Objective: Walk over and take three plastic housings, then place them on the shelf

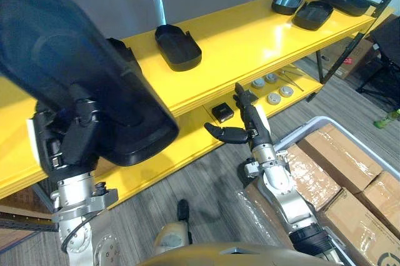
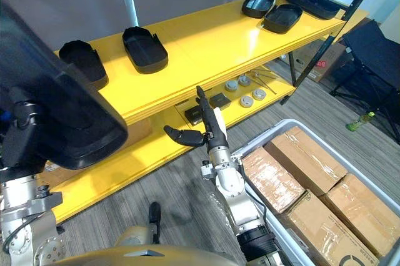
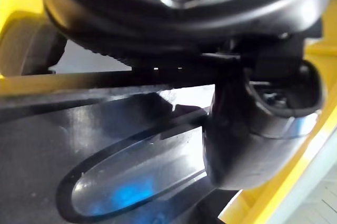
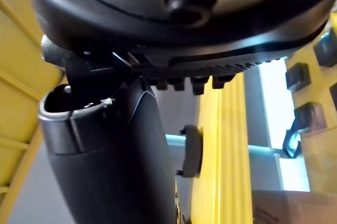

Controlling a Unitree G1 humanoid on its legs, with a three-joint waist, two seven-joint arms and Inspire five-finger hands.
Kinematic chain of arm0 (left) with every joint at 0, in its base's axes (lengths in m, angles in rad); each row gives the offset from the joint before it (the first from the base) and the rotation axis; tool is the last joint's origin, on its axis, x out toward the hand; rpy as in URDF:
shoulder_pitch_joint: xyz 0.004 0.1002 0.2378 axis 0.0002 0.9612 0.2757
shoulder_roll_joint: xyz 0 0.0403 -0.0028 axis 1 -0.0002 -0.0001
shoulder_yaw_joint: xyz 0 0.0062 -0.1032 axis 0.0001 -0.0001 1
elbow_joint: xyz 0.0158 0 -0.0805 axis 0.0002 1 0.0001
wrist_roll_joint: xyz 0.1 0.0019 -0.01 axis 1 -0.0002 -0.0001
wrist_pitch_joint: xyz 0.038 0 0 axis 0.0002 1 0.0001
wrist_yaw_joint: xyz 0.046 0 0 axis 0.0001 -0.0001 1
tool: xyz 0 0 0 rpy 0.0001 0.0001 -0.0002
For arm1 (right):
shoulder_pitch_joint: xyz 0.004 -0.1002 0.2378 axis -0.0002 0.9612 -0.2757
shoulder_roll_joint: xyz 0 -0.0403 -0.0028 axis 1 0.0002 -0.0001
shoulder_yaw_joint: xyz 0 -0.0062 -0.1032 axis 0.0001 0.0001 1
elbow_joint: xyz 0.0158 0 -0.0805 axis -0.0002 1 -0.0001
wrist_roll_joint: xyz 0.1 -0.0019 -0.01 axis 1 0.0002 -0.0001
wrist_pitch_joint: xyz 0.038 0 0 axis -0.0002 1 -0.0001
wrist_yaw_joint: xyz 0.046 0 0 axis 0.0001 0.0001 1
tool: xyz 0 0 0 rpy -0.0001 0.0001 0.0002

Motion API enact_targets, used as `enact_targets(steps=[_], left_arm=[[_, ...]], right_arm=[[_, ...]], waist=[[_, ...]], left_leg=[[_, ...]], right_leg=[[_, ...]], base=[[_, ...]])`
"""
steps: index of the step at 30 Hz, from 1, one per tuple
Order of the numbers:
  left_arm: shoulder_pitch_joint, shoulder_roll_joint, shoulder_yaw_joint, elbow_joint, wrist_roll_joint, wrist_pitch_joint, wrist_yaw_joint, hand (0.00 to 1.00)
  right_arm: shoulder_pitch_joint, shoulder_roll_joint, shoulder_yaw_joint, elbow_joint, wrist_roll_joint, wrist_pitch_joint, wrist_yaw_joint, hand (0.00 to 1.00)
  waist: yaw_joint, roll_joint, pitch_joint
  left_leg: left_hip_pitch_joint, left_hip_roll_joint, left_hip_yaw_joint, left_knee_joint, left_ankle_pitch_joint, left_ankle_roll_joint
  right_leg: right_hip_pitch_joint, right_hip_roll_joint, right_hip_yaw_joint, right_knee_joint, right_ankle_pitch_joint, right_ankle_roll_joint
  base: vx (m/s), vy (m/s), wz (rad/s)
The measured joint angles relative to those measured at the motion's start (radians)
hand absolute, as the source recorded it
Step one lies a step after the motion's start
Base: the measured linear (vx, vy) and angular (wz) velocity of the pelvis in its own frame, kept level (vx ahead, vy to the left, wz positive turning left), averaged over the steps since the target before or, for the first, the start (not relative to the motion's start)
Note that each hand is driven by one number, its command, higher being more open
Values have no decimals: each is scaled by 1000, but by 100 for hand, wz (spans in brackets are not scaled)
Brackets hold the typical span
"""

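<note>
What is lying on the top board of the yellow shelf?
On the board, two black housings lie toward the left, three more at the right end. The held housing in the left hand covers its left end, hiding whatever is there.

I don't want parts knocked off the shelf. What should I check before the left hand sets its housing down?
1. Left hand curled round the held housing: ok.
2. Bare spot on the top shelf between the middle housing and the far housings: ok.
3. Shelf directly under the held housing free: cannot tell, the housing hides it.
4. Clearance from the left-end housing: cannot tell.
5. Right hand open, holding nothing, low and out of the way: ok.
</note>
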Motion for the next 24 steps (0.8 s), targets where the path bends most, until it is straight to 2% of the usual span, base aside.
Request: enact_targets(steps=[2, 4, 9, 14, 17, 19, 20, 21, 22, 23, 24], left_arm=[[-19, 30, -55, 14, 7, 2, -65, 0], [-19, 42, -67, 21, 7, 2, -89, 0], [-18, 35, -68, 55, 0, 3, -43, 0], [2, 12, -66, 54, 3, 3, -30, 0], [1, 5, -62, 51, 16, 3, -26, 0], [0, -2, -48, 50, 42, 3, -27, 0], [-1, -1, -44, 50, 43, 3, -31, 0], [-3, 0, -38, 49, 45, 3, -40, 0], [-3, 0, -30, 45, 45, 3, -53, 0], [-7, -2, -24, 46, 44, 3, -60, 0], [-8, 0, -18, 46, 44, 4, -68, 0]], right_arm=[[9, 2, -3, 0, 0, -19, 3, 100], [13, 5, -1, 0, 0, -24, 9, 100], [13, 2, -15, -1, 1, -24, 15, 100], [10, 9, -17, -22, 84, -54, 51, 100], [-10, 37, -14, -32, 143, -96, 57, 100], [-52, 61, -5, -31, 165, -129, 45, 100], [-61, 69, -5, -31, 164, -139, 39, 100], [-69, 85, -6, -31, 161, -169, 14, 100], [-68, 97, -6, -32, 159, -196, -11, 100], [-71, 98, -6, -33, 159, -205, -20, 100], [-70, 99, -6, -34, 159, -217, -27, 100]], waist=[[-2, 3, 2], [0, 4, 2], [0, 7, 5], [10, 5, 38], [26, -2, 59], [40, -3, 64], [45, -5, 65], [57, -14, 71], [61, -21, 72], [62, -19, 72], [61, -14, 69]], left_leg=[[-10, -10, -6, 0, 5, 6], [-12, -8, -6, 2, 9, 7], [-10, -8, -16, 4, 22, 4], [-9, -9, 4, 30, -6, 4], [-67, -11, 22, 178, -86, 15], [-122, -12, 25, 339, -185, 22], [-129, -14, 27, 377, -210, 25], [-128, -24, 33, 439, -262, 31], [-122, -34, 41, 485, -307, 38], [-121, -34, 39, 503, -326, 48], [-116, -47, 29, 508, -339, 57]], right_leg=[[-4, 1, -6, 10, -12, 2], [-4, 4, -7, 13, -11, 0], [-7, 2, -5, 40, -25, -1], [-6, -17, -5, 64, -49, -5], [-4, -41, 1, 79, -56, 4], [10, -72, -4, 103, -69, 16], [19, -81, -7, 109, -74, 19], [47, -100, -12, 113, -84, 20], [74, -117, -22, 135, -91, -3], [60, -130, -8, 196, -82, -34], [19, -164, 19, 308, -44, -98]], base=[[-41, -14, 32], [-2, -43, 3], [-15, -51, 6], [-44, -22, -1], [-2, 20, -6], [38, 104, -2], [87, 154, 1], [117, 136, 5], [148, 127, 7], [149, 105, 23], [213, 258, 24]])
